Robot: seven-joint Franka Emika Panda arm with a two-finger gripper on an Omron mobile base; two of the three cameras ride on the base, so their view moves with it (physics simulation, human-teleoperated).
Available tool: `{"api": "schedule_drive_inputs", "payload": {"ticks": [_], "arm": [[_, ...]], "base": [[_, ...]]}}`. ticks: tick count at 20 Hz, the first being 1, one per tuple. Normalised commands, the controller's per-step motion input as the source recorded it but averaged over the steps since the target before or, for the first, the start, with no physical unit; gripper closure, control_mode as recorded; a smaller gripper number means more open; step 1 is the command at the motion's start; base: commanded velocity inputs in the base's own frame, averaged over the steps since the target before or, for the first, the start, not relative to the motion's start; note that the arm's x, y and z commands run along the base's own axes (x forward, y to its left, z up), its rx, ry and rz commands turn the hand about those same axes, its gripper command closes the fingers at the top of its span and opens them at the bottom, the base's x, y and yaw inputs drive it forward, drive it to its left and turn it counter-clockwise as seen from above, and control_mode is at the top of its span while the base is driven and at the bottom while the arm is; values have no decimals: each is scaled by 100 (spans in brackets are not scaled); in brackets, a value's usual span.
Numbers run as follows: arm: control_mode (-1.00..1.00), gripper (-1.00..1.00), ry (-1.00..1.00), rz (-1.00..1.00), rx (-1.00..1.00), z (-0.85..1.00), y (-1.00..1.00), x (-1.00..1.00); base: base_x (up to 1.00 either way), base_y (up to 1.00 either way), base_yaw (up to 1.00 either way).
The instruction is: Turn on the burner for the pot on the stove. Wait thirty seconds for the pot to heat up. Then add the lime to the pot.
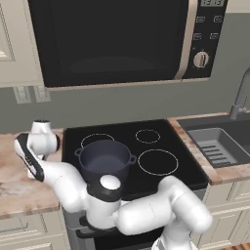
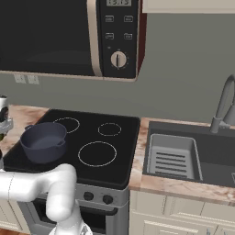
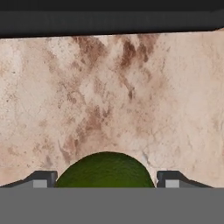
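Lime, dark green and dimpled, sits on the mottled stone tabletop left of the stove, between the closed fingers of the gripping tool. Being round, it could roll free if one finger lets go. The matte metal pot waits on the stove's front-left ring.

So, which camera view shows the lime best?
The hand view: the lime lies on the marbled counter between the closed gripper fingertips, its lower part cut off. In the two base views I cannot make out the lime; the arm reaches left of the stove.
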Motion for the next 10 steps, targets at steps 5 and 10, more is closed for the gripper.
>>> {"api": "schedule_drive_inputs", "payload": {"ticks": [5, 10], "arm": [[-100, 100, -5, 0, -3, 30, 0, -61], [-100, 100, -2, 0, -4, 45, 0, -62]], "base": [[0, 0, 0], [0, 0, 0]]}}
